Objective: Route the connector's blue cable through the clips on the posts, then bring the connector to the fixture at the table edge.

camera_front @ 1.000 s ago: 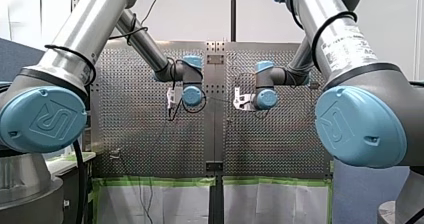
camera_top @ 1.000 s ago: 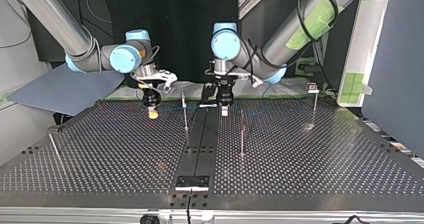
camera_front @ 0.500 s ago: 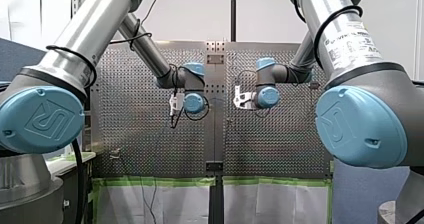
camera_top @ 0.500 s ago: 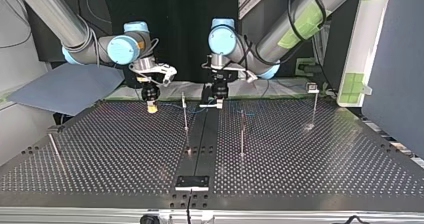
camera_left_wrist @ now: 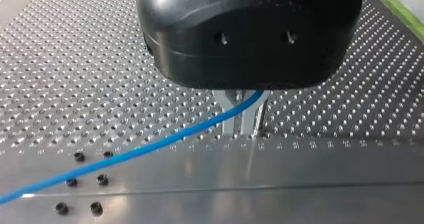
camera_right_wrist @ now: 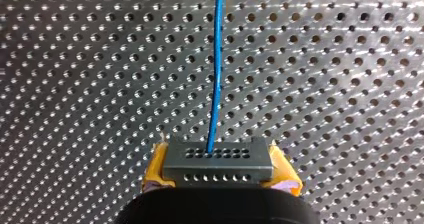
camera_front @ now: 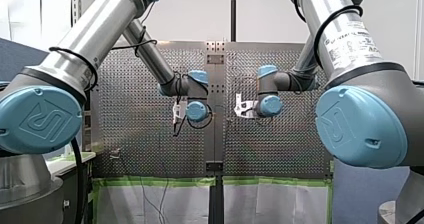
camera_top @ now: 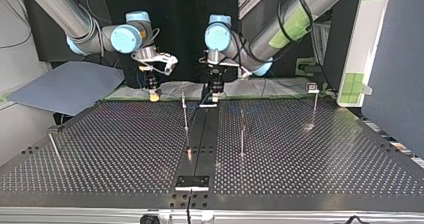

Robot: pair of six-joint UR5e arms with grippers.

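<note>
Right hand point(camera_right_wrist: 218, 168) grips connector point(camera_right_wrist: 218, 158); left hand point(camera_left_wrist: 241, 119) seemingly pinches blue cable point(camera_left_wrist: 150, 145); cap point(camera_front: 37, 119) reads UR.

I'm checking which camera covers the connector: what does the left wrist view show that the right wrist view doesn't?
Only the left wrist view: my left gripper, its metal fingers closed on the thin blue cable, which trails over a smooth metal strip with screw holes. Only the right wrist view: the grey rectangular perforated connector held by my right gripper between its yellow-padded fingers. Both: the blue cable over the perforated metal table.
</note>
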